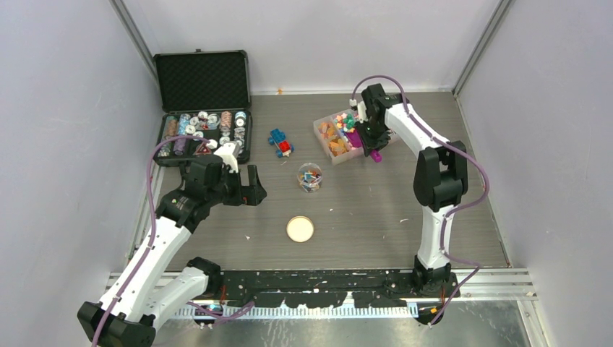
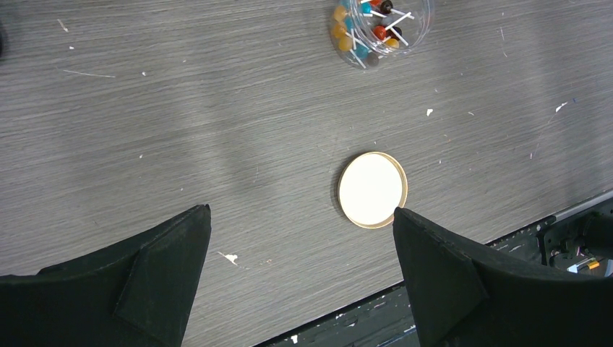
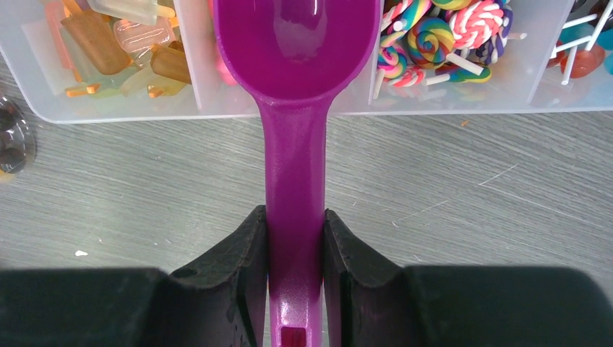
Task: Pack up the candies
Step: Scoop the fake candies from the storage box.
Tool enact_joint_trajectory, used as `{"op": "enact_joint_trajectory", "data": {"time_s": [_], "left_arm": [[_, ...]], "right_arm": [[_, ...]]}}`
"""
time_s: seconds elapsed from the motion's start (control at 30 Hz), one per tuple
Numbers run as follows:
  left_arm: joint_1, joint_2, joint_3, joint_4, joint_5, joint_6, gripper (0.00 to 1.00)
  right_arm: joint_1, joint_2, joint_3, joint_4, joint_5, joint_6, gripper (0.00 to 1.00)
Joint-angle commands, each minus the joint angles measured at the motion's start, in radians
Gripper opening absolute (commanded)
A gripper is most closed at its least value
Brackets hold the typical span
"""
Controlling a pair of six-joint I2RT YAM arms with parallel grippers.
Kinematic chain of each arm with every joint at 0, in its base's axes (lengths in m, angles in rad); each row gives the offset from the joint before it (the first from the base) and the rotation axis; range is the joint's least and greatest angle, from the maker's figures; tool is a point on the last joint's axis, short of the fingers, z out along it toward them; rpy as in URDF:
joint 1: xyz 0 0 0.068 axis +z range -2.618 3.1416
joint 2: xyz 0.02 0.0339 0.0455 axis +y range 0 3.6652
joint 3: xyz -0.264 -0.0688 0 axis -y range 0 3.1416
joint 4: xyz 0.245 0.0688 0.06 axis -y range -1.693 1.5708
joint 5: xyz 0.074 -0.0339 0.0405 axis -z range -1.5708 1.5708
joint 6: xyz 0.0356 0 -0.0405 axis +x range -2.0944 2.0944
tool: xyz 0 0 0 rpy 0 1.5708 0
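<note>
The candies lie in a clear compartment tray (image 1: 329, 142) at the back right. In the right wrist view the tray (image 3: 130, 112) holds orange popsicle sweets (image 3: 94, 40), swirl lollipops (image 3: 434, 36) and ball lollipops (image 3: 585, 54). My right gripper (image 3: 295, 231) is shut on the handle of a purple scoop (image 3: 296, 43). The scoop's bowl hangs over the tray, and the part that shows is empty. The top view shows this gripper (image 1: 369, 141) and the scoop's bowl over the tray. A small clear jar (image 1: 310, 176) holds some lollipops (image 2: 376, 29). My left gripper (image 1: 246, 186) is open and empty above the table (image 2: 300, 211).
A round cork lid (image 1: 300, 228) lies flat near the table's front edge, by my left gripper's right fingertip (image 2: 372, 189). A blue-and-red brick toy (image 1: 280, 142) sits left of the tray. An open black case of spools (image 1: 206, 134) stands at the back left.
</note>
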Motion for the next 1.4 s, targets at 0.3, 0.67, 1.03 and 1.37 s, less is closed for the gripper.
{"op": "enact_joint_trajectory", "data": {"time_s": [0.3,0.67,1.03,1.37], "left_arm": [[-0.004,-0.004,0.011,0.012,-0.007,0.006,0.98],[-0.004,-0.004,0.008,0.009,-0.008,0.004,0.98],[-0.004,-0.007,0.01,-0.008,0.0,0.007,0.98],[-0.004,-0.067,0.009,-0.092,-0.024,0.049,0.98]], "right_arm": [[-0.035,-0.16,-0.179,0.179,0.017,-0.021,0.01],[-0.036,-0.229,-0.271,0.264,0.018,-0.05,0.01],[-0.036,-0.314,-0.367,0.371,0.009,-0.071,0.0],[-0.036,-0.417,-0.424,0.397,-0.033,-0.093,0.0]]}}
